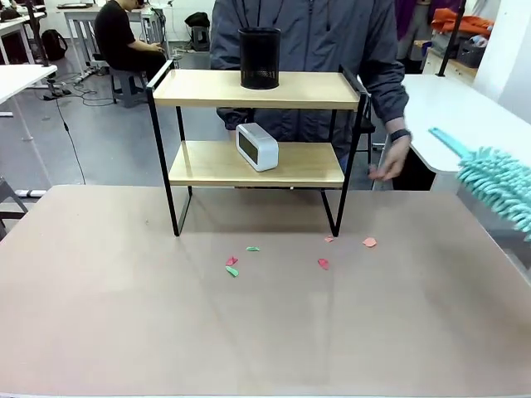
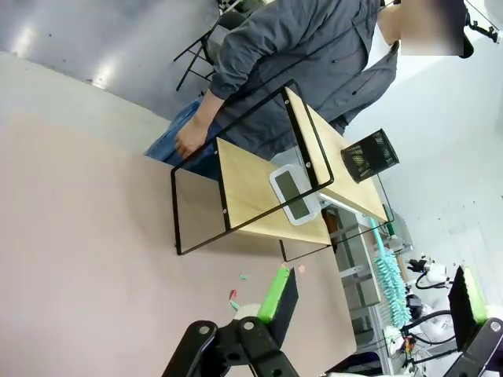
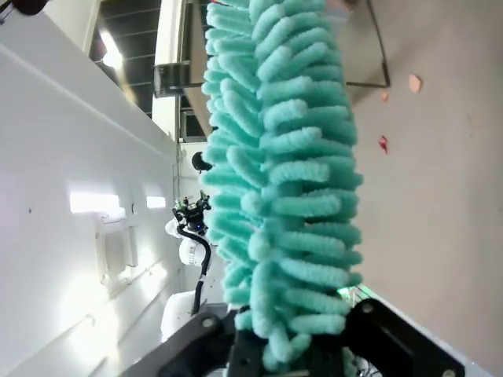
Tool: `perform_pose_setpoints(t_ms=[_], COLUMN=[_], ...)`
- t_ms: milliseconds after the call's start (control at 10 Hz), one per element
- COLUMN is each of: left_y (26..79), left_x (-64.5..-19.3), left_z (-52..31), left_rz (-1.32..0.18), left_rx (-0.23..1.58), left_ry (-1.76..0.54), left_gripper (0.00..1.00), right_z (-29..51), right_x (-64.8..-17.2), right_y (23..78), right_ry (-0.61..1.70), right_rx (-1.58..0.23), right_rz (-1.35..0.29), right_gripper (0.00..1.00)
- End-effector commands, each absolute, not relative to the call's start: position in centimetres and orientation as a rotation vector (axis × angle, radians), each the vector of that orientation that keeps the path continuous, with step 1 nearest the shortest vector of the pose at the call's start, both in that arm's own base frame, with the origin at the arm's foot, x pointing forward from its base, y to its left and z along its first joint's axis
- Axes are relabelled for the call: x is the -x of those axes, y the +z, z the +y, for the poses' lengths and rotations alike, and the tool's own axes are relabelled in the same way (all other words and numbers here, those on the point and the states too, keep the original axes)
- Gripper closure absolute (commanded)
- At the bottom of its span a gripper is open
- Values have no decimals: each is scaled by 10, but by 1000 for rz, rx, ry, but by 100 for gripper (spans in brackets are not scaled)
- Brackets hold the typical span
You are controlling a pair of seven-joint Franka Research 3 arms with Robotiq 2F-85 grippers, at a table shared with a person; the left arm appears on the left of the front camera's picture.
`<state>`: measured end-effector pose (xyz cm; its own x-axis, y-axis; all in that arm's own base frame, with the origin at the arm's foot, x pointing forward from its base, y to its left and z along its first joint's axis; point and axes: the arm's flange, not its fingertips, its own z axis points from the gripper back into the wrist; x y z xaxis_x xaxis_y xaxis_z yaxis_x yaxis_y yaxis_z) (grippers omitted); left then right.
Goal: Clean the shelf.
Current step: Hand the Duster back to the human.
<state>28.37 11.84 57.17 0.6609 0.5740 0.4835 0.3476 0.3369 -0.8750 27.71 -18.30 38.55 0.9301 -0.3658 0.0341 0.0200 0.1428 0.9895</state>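
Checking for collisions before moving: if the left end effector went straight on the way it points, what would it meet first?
Probably the shelf, around its lower board near the white clock; depth is unclear.

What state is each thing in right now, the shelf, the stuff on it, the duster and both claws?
Shelf: upright on the table, both boards loaded.
Pen holder: upright on the top board.
Clock: standing on the lower board.
Paper scraps: scattered on the table in front of the shelf.
Duster: held up off the table at the right.
Right claw: shut on the duster.
Left claw: open, holding nothing.
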Motion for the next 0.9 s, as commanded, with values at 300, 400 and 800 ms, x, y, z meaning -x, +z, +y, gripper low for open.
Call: perform_pose_setpoints(t_ms=[300,400,800], left_y=[571,571,571], left_x=[-281,-281,-281], left_z=[120,120,120], left_rz=[-882,-882,-882], left_rx=[1272,1272,1272], left_ry=[180,180,180], left_gripper=[0,0,0], right_z=[-174,-173,-176], right_x=[-315,-315,-312], right_y=[358,357,352], right_ry=[-356,-358,-356], right_rx=[-1345,-1343,-1349], right_rz=[-316,-319,-294], right_gripper=[87,87,87])
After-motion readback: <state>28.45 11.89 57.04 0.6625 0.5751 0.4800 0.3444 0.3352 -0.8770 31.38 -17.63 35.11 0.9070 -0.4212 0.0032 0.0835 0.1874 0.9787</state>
